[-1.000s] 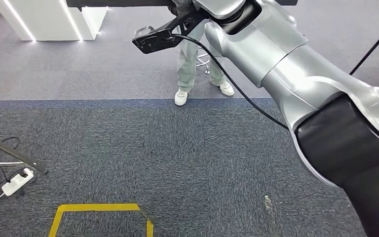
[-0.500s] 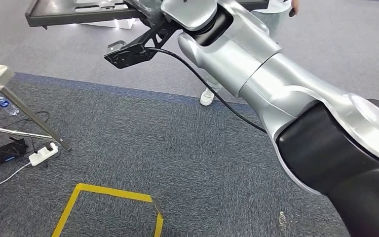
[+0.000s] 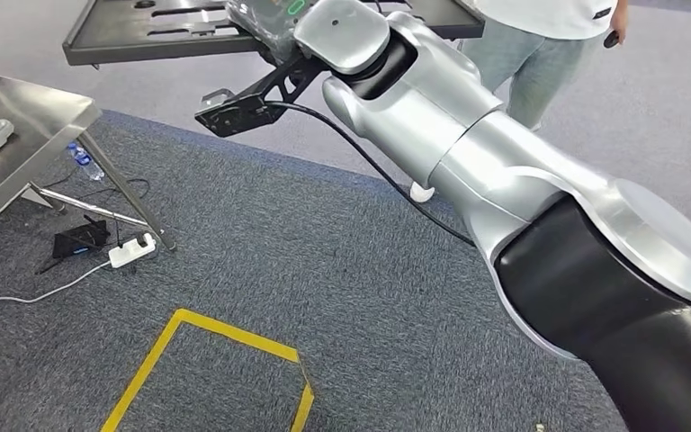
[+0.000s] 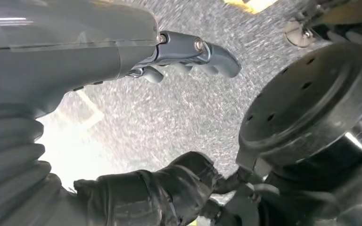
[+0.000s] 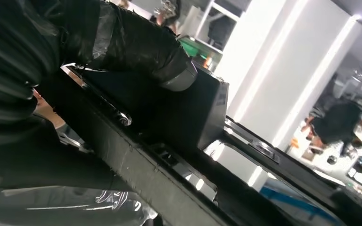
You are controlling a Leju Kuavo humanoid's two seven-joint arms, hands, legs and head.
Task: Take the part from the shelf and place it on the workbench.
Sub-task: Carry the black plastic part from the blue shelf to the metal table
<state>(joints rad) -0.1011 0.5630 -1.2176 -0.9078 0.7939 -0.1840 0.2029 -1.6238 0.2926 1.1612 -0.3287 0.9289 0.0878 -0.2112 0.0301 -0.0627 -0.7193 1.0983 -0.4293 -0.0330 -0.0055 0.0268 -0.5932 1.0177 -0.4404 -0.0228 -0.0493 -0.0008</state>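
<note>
Above grey carpet point(image 3: 261, 270), right hand's fingers point(image 5: 136, 44) clamp the part point(image 3: 144, 31).

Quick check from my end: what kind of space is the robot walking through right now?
Probably an indoor demo or test hall, not a factory line: grey carpet marked with yellow tape, a steel workbench at the left, a power strip with loose cables, and a person standing close by.

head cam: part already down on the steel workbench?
No. The dark flat part is held up in the air by the right hand, apart from the steel workbench at the left.
</note>
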